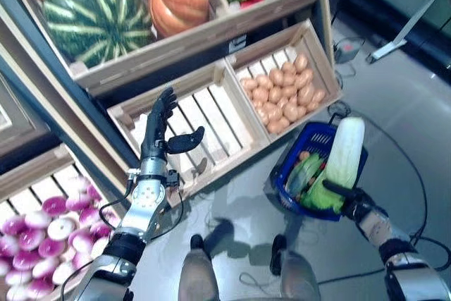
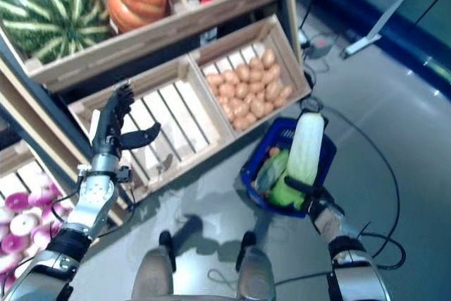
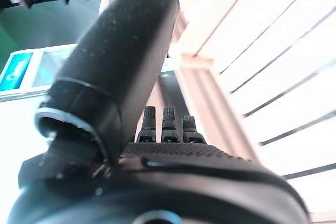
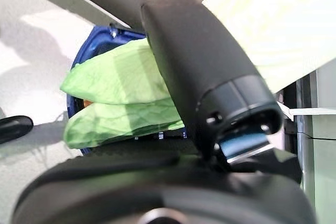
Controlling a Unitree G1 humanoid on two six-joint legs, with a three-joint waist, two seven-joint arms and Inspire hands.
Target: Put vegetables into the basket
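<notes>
The blue plastic basket [image 1: 311,132] stands on the floor in front of the wooden stand's right end. My right hand [image 1: 350,200] is shut on a long pale napa cabbage [image 1: 345,147], held upright over the basket's near right side, its green leafy end low at the rim. In the right wrist view my thumb [image 4: 199,61] lies across the cabbage [image 4: 273,30]. A green leafy vegetable [image 1: 304,174] and a small orange one [image 1: 304,155] lie in the basket. My left hand [image 1: 156,139] is open and empty, fingers straight, raised over an empty slatted crate [image 1: 218,121].
The wooden stand [image 1: 204,37] with its crates fills the left and back. A lower crate [image 1: 17,181] juts out at the near left. A small grey box [image 1: 347,49] and a white frame leg [image 1: 409,29] stand on the floor at the back right.
</notes>
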